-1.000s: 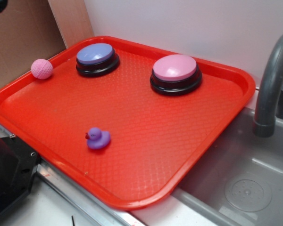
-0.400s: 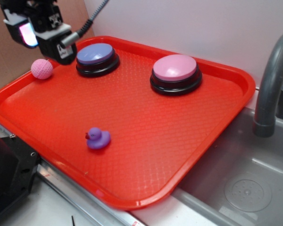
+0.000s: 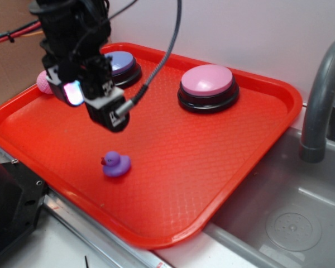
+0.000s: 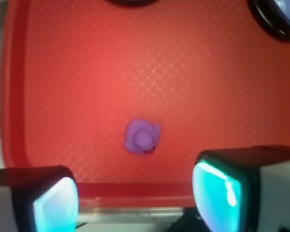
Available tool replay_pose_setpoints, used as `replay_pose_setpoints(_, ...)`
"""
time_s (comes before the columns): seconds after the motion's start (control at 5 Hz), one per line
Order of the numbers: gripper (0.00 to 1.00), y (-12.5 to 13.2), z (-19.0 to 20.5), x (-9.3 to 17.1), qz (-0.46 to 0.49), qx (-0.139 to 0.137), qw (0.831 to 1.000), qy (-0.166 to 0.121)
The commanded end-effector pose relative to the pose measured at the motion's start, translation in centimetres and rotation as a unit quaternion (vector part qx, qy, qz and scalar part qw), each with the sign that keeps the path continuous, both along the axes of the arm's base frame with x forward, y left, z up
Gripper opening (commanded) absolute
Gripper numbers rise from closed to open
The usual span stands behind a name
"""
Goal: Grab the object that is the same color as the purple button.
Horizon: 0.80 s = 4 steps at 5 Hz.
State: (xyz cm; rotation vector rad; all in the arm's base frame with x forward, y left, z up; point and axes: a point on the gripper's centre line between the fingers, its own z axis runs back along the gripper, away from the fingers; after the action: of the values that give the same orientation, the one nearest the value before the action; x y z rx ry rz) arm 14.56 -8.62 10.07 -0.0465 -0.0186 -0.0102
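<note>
1. The pincer [image 4: 135, 198] hangs above the red tray [image 3: 223, 162], its two glowing pads spread wide with nothing between them; in the wrist view they sit at the bottom corners with open tray showing in the gap.
2. Closest to the pincer is the purple duck [image 4: 142, 137], the thing to be grabbed. It sits upright on the tray just ahead of the open gap and roughly centred on it, beak toward the pincer. In the exterior view the duck [image 3: 116, 164] lies below the pincer and toward the tray's near edge, clear of the pads.
3. My reading is that the step in hand is the approach: the pincer is lined up over the duck but not yet lowered.
4. The next move seems to call for a small shift so the duck lies squarely between the pads, then a straight descent and a gentle close, since the duck is small and may slip.
5. Farther off, beyond the pincer, stand the purple button [image 3: 121, 62], partly hidden by the arm, and the pink button [image 3: 207, 80].
</note>
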Motion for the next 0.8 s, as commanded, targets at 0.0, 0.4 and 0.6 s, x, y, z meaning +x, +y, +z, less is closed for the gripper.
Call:
replay_pose_setpoints(0.0, 1.0, 1.4, -3.8, 0.6, -0.033, -0.014, 0.999, -0.029)
replay_pose_setpoints(0.4, 1.0, 1.1, -6.3, 1.5, -0.051, -0.015, 0.999, -0.009)
replay_pose_setpoints(0.6, 1.0, 0.1, -7.1, 1.7, -0.056, -0.024, 0.998, -0.002)
